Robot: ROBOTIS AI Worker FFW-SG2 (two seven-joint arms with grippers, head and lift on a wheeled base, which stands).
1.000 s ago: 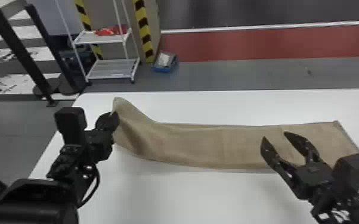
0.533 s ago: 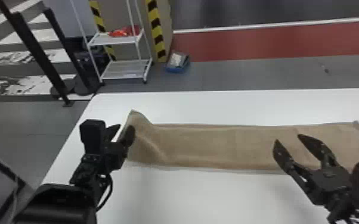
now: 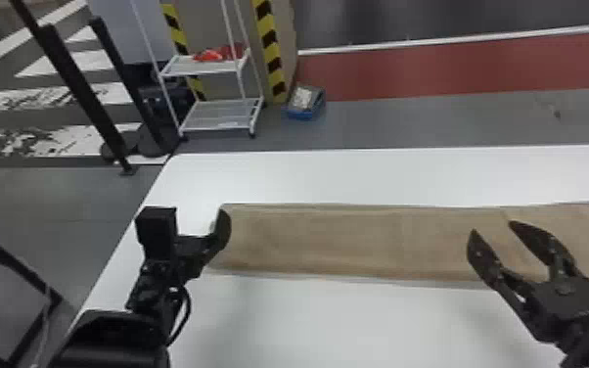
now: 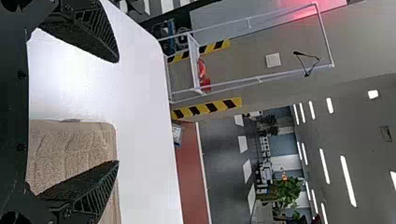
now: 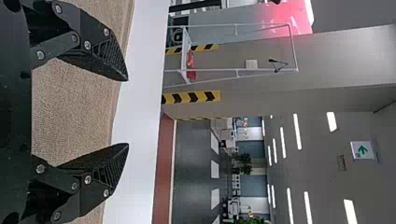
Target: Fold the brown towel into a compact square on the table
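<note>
One brown towel [image 3: 337, 240]; left gripper [image 3: 221, 232] and right gripper [image 3: 493, 228] (two fingers each) spread wide and part open respectively

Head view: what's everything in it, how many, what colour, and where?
towel: one, brown, flat long strip across the table
table: one, white, under the towel
rack: one, white, beyond the table
bundle: one, red, on the rack's upper shelf
striped strips: two, yellow and black, by the rack
box: one, blue, on the floor right of the rack
posts: two, black, upper left
frame: one, dark, lower left edge
floor: one, grey with a red band and white markings, beyond and left of the table
arms: two, black, lower left and lower right
left gripper: one, black, by the towel's left end, jaws apart
right gripper: one, black, above the towel's right part, jaws apart
</note>
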